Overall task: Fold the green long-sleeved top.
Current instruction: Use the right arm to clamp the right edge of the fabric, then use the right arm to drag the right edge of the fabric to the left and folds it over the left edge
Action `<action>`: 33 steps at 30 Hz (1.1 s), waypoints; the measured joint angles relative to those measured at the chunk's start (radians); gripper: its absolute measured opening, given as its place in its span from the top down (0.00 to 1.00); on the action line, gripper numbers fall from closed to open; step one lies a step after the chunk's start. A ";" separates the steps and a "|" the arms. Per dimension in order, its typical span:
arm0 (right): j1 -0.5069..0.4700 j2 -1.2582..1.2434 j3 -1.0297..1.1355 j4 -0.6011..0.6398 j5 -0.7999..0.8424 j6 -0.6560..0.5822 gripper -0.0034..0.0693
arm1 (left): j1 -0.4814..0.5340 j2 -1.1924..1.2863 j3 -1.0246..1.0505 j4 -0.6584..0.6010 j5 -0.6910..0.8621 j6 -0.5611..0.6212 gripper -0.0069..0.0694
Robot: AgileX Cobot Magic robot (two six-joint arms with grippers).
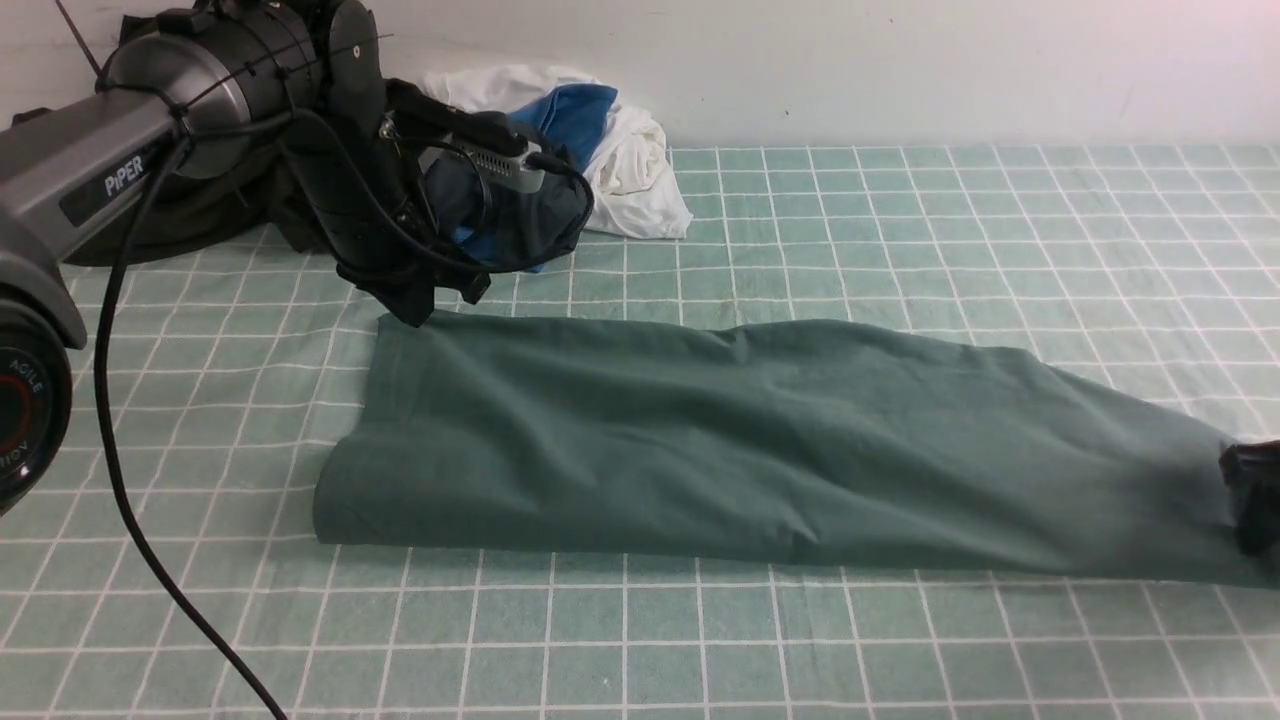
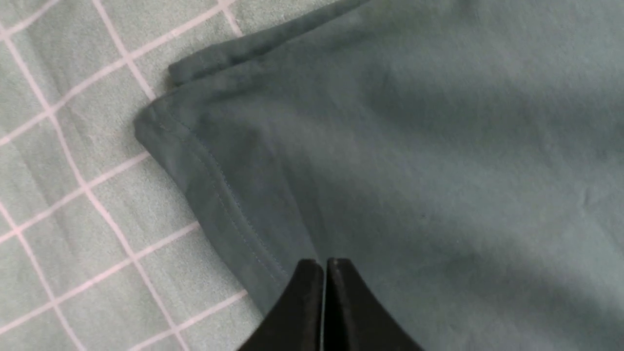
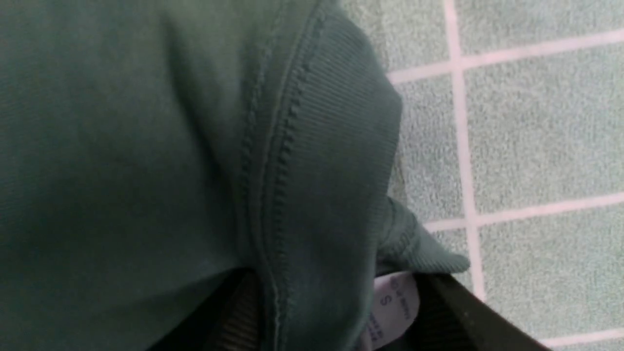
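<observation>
The green long-sleeved top [image 1: 760,440] lies folded in a long strip across the checked cloth. My left gripper [image 1: 415,305] is at the strip's far left corner. In the left wrist view it [image 2: 324,265] is shut and empty, just over the hemmed edge of the top [image 2: 438,146]. My right gripper [image 1: 1250,495] is at the strip's right end, at the frame edge. In the right wrist view it [image 3: 336,312] is closing on the bunched top [image 3: 122,146] at the ribbed neckline [image 3: 336,122], next to a white size label [image 3: 392,302].
A pile of white and blue clothes [image 1: 620,140] lies at the back by the wall. A dark slate-grey garment with blue parts [image 1: 510,215] sits behind my left arm, and a very dark garment [image 1: 180,215] at far left. A black cable [image 1: 130,480] hangs over the cloth.
</observation>
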 joint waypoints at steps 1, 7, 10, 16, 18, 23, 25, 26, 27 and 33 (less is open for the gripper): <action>0.001 0.000 0.000 0.001 0.000 -0.006 0.50 | 0.000 -0.001 0.000 0.000 0.001 0.001 0.91; 0.008 -0.022 -0.006 -0.034 0.010 -0.014 0.90 | 0.000 -0.057 0.000 0.002 0.025 0.006 0.91; 0.008 -0.067 -0.037 -0.122 0.048 0.035 0.92 | 0.000 -0.119 0.000 0.017 0.045 0.007 0.91; 0.062 -0.289 -0.181 -0.182 0.128 0.095 0.92 | 0.000 -0.308 0.000 0.068 0.109 -0.006 0.91; 0.141 -0.355 -0.248 -0.150 0.129 0.064 0.92 | 0.000 -0.377 0.000 0.073 0.112 -0.023 0.91; 0.383 -0.389 -0.352 -0.017 0.120 -0.035 0.92 | 0.000 -0.475 -0.004 0.071 0.120 -0.052 0.91; 0.555 -0.344 -0.389 0.080 0.084 -0.091 0.92 | 0.000 -0.535 0.012 0.069 0.126 -0.069 0.91; 0.616 -0.315 -0.395 0.113 0.058 -0.109 0.92 | 0.000 -0.561 0.031 0.069 0.127 -0.076 0.91; 0.663 -0.289 -0.398 0.138 0.028 -0.122 0.92 | 0.000 -0.583 0.050 0.069 0.129 -0.081 0.91; 0.892 -0.065 -0.399 0.216 -0.208 -0.165 0.92 | 0.000 -0.767 0.255 0.069 0.130 -0.124 0.91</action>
